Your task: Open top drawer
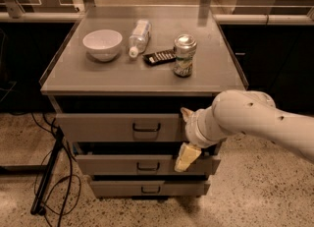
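Observation:
The top drawer [98, 127] is the grey front just under the cabinet top, with a small dark loop handle [146, 127] at its centre. None of its interior shows. My gripper [185, 135] is at the right part of that front, to the right of the handle and apart from it. It is open, with one pale finger up [186, 113] and the other down [186, 156], over the second drawer's front. The white arm [255, 120] reaches in from the right.
Two narrower grey drawers, the middle one [122, 165] and the bottom one [127, 188], sit below, each stepped forward. On the cabinet top stand a white bowl [102, 43], a lying plastic bottle [139, 36], a dark flat object [159, 57] and a can [185, 55]. Cables and a stand [49, 177] are on the floor at left.

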You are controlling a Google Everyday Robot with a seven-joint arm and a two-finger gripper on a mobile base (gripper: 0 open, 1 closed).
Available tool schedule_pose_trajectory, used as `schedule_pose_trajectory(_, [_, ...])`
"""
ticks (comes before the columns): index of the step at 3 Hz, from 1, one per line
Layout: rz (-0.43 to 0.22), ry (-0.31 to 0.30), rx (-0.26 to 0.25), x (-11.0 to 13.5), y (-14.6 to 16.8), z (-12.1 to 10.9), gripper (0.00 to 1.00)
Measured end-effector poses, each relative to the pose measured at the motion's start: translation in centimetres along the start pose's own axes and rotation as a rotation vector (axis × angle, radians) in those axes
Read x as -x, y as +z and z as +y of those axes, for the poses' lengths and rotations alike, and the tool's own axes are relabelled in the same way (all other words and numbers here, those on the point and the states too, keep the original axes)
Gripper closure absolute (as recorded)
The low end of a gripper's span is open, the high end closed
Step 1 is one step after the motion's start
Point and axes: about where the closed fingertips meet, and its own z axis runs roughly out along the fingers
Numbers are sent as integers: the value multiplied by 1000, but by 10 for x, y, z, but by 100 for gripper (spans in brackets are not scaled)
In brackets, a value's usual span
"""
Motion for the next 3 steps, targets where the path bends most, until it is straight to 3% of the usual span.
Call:
schedule_pose_trajectory(2, [-43, -87, -49, 29, 44, -32, 0])
schedule_pose_trajectory(3, [-36, -86, -51, 20, 65, -37, 0])
